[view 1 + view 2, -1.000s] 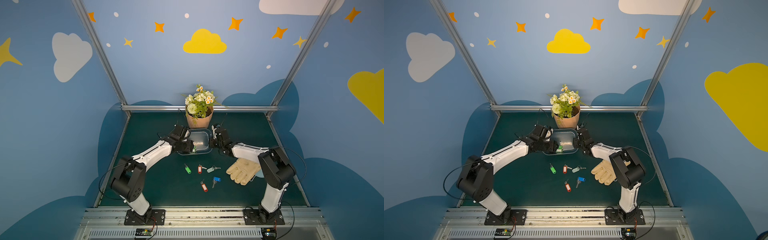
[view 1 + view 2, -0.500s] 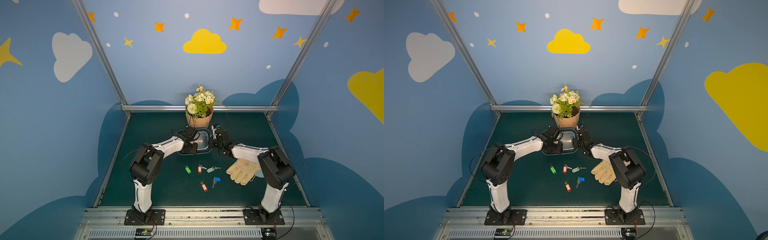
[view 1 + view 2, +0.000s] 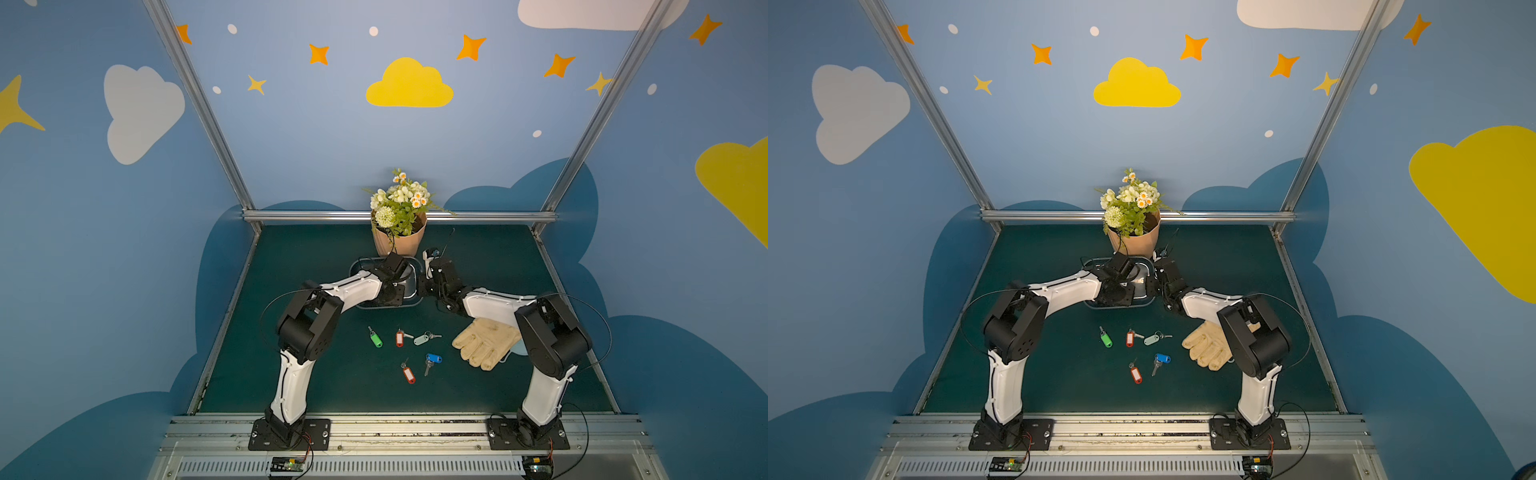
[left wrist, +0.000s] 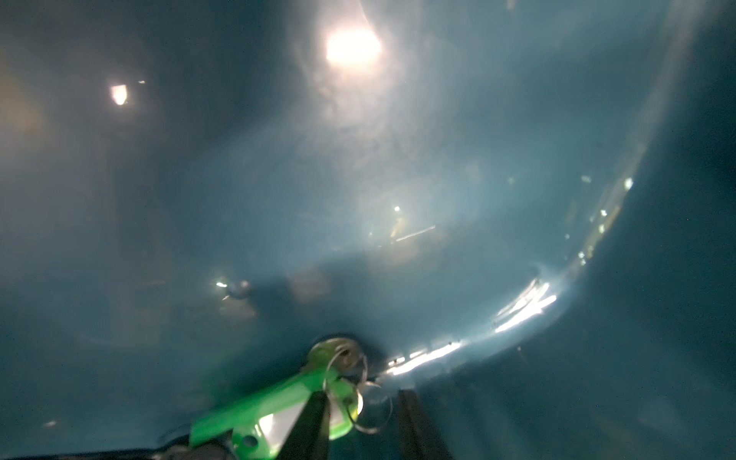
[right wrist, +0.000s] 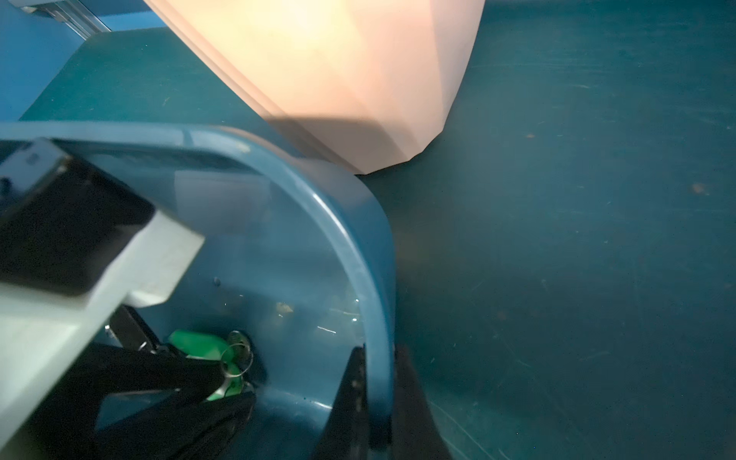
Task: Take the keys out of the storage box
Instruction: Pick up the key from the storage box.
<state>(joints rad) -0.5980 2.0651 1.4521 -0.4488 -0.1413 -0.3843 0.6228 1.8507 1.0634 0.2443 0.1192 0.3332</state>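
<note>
Left pincer (image 5: 223,388) now deeper, around glossy green-tagged key (image 5: 207,348); right pincer (image 5: 378,398) clamped on smooth storage box (image 5: 358,255) rim.

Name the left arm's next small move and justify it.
Probably close the left gripper in the storage box: the left gripper is still open around the ring of a green-tagged key at the box floor, while the right gripper pinches the box wall, steadying it.

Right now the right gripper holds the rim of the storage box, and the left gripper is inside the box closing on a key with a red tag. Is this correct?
Not quite: the tag is green, not red. The right wrist view shows the left gripper closing on the green-tagged key inside the storage box. The rest holds: the right gripper is clamped on the rim.
</note>
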